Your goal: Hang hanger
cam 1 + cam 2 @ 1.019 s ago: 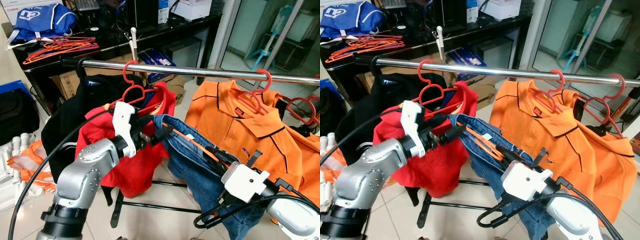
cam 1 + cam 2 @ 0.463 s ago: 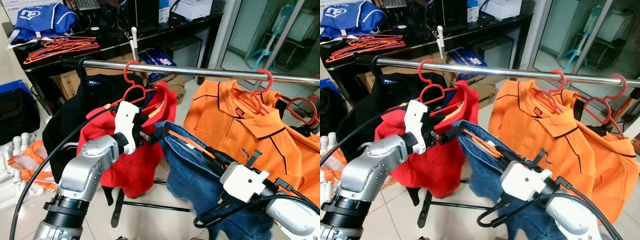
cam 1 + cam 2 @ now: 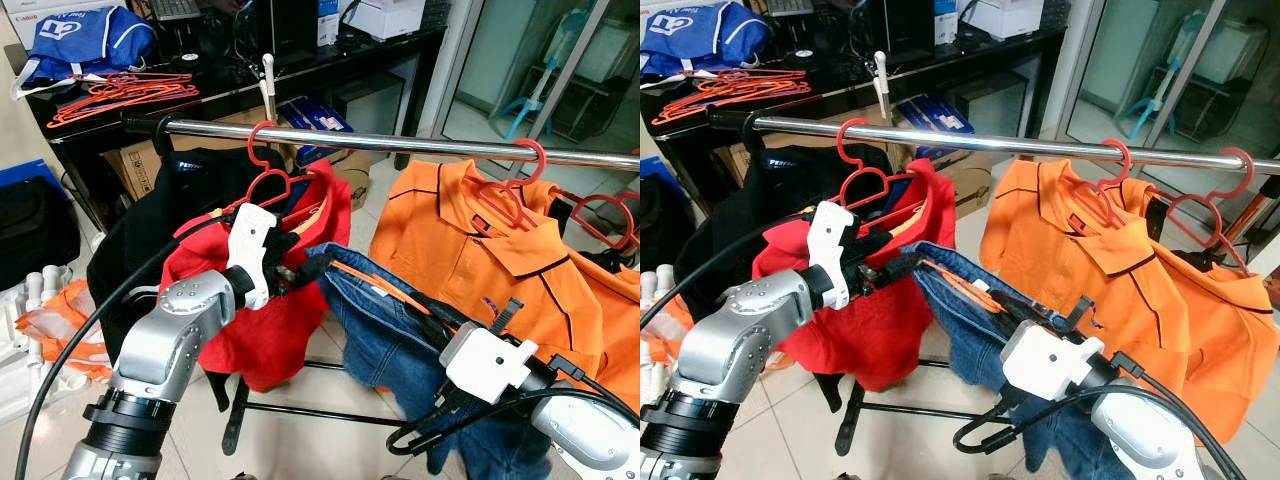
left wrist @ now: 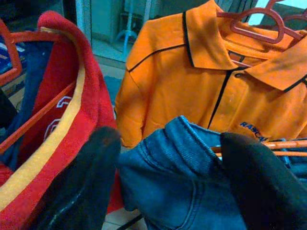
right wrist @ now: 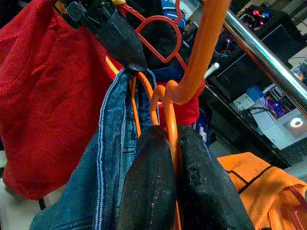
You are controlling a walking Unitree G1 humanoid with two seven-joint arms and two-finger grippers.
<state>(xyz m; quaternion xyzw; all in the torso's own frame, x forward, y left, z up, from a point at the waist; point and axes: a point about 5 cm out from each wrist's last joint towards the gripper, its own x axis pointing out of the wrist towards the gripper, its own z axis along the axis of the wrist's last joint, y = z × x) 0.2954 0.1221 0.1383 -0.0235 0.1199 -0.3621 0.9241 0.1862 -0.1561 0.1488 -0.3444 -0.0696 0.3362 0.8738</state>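
Blue jeans (image 3: 390, 345) hang over an orange hanger (image 3: 390, 292) below the steel rail (image 3: 400, 142), in the gap between the red shirt and the orange shirts. My right gripper (image 3: 447, 322) is shut on the hanger's neck; the right wrist view shows its fingers (image 5: 144, 191) pinching the orange wire under the hook (image 5: 204, 48), which stands below the rail. My left gripper (image 3: 308, 268) is open at the jeans' waistband at the hanger's left end, with its fingertips (image 4: 86, 187) wide apart.
A red shirt (image 3: 270, 320) on a red hanger (image 3: 262, 160) hangs just left of the jeans, with a black garment (image 3: 150, 230) beyond it. Orange shirts (image 3: 470, 240) hang to the right. Behind the rail, a black table (image 3: 230, 95) carries loose orange hangers (image 3: 120, 95).
The jeans' waistband has sunk a little at its left end, and the jeans have swung with it. The right gripper has kept its place.
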